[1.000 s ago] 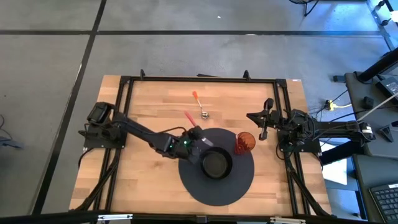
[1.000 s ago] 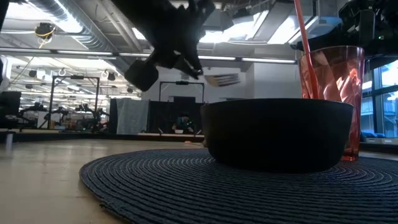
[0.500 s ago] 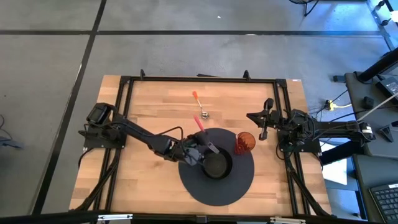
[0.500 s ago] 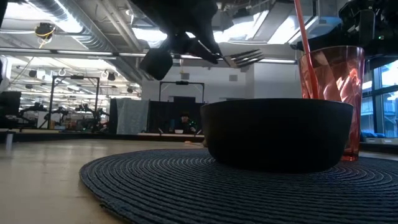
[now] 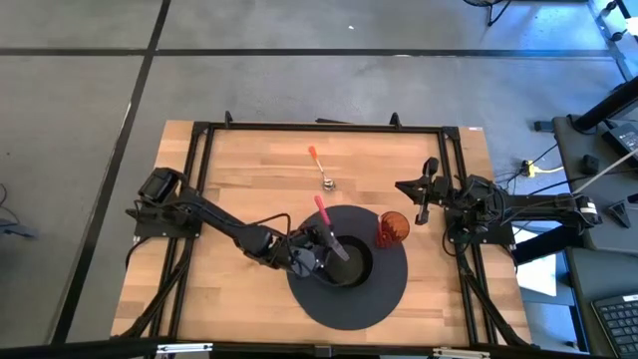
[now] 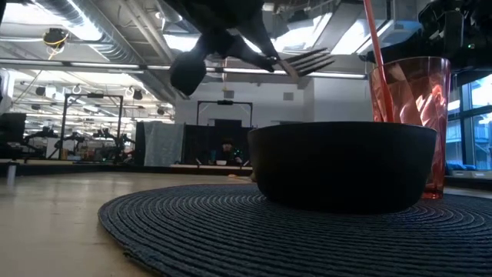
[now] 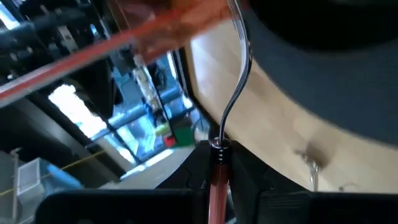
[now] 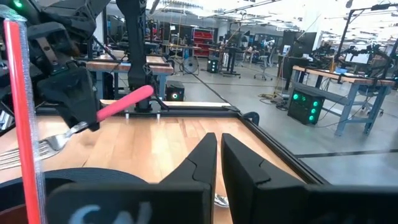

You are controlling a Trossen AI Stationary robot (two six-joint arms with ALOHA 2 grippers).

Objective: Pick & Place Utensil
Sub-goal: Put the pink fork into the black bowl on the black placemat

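The left gripper [image 5: 317, 252], its jaws closed on the pink-handled fork [image 5: 328, 227], holds the tines over the black bowl [image 5: 349, 267], handle slanting up and away.

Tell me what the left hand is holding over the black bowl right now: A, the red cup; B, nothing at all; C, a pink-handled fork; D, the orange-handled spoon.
C. The left hand is shut on the pink-handled fork, whose tines show above the black bowl in the low view, while the orange-handled spoon lies on the table and the red cup stands beside the bowl.
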